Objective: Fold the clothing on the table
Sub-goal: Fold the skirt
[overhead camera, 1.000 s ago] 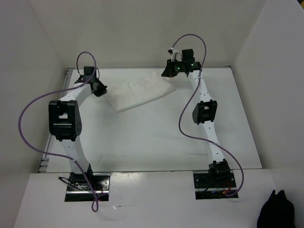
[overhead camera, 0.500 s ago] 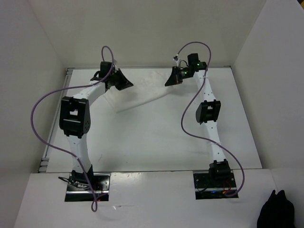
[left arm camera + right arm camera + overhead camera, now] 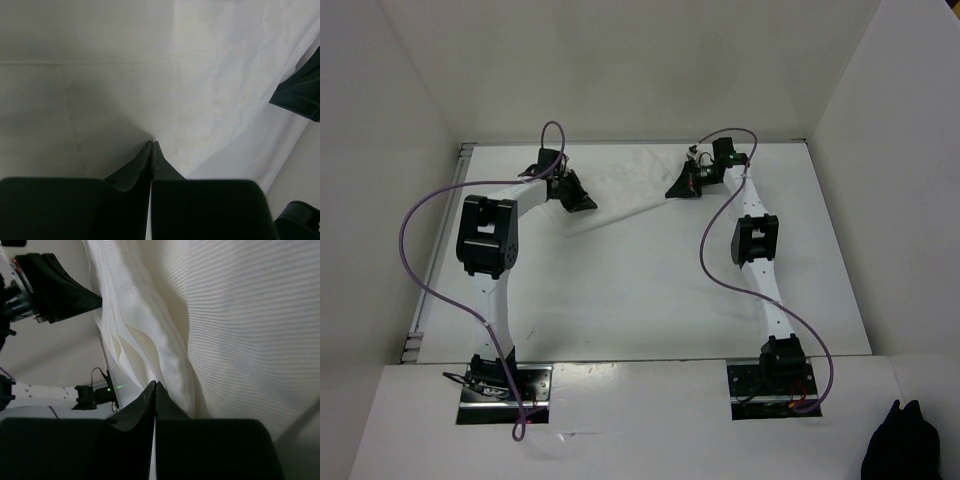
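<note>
The clothing (image 3: 626, 186), thin white fabric, lies folded under my two grippers on the far part of the table (image 3: 640, 290); it hardly stands out from the white surface in the top view. My left gripper (image 3: 586, 201) is shut over its left part. In the left wrist view the fabric (image 3: 215, 75) spreads out flat beneath the closed fingertips (image 3: 152, 143). My right gripper (image 3: 674, 190) is shut on the right edge, and in the right wrist view the ribbed fabric (image 3: 210, 315) lies in folds at the closed gripper (image 3: 155, 384).
White walls (image 3: 620, 70) bound the table at the back and sides. A black bundle of cloth (image 3: 900, 445) lies off the table at the near right. Purple cables (image 3: 420, 250) loop beside both arms. The left gripper's fingers (image 3: 55, 287) show in the right wrist view.
The left gripper swung right from the garment's left edge in over it. The garment, a folded pad a second ago, still lies folded, now under both grippers, which have come slightly nearer and lower.
</note>
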Controlling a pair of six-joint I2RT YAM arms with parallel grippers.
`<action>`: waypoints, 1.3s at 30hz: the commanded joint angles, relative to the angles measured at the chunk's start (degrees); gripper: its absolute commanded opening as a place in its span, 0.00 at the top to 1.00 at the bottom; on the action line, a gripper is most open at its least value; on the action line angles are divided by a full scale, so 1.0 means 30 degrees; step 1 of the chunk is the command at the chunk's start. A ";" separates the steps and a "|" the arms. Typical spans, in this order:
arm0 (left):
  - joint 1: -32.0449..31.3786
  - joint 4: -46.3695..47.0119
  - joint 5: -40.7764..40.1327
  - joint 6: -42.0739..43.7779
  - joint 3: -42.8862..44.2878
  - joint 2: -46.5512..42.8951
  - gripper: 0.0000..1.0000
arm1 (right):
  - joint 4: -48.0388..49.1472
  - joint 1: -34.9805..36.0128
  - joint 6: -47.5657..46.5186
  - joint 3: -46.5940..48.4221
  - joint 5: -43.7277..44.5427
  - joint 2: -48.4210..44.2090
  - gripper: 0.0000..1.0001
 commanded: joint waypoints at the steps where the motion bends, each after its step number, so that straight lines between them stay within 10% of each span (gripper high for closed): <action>1: -0.0002 -0.0584 -0.1198 0.0566 -0.0157 0.0234 1.00 | 0.1726 -0.0207 0.1767 -0.0975 -0.0774 -0.0019 0.97; 9: -0.0002 0.0204 -0.2376 0.1240 -0.1299 -0.2547 1.00 | 0.2222 -0.0207 0.1264 0.1860 -0.3324 -0.2708 1.00; 13: -0.0177 0.0383 -0.1612 0.1621 -0.1475 -0.2754 1.00 | 0.8396 -0.0004 0.5269 0.1863 -0.3326 -0.3327 1.00; 18: -0.0761 -0.0347 -0.1612 0.2468 -0.1477 -0.1936 1.00 | 1.1272 0.1344 0.4845 0.1863 0.1235 -0.3329 0.83; 26: -0.1115 -0.1460 -0.1787 0.2822 -0.0686 -0.1057 1.00 | 1.5290 0.2723 0.5216 0.1863 0.8269 -0.1224 0.87; 39: -0.1115 -0.1258 -0.1787 0.2617 -0.1182 -0.1084 1.00 | 1.0903 0.2723 0.4054 0.1863 1.5062 -0.0517 0.88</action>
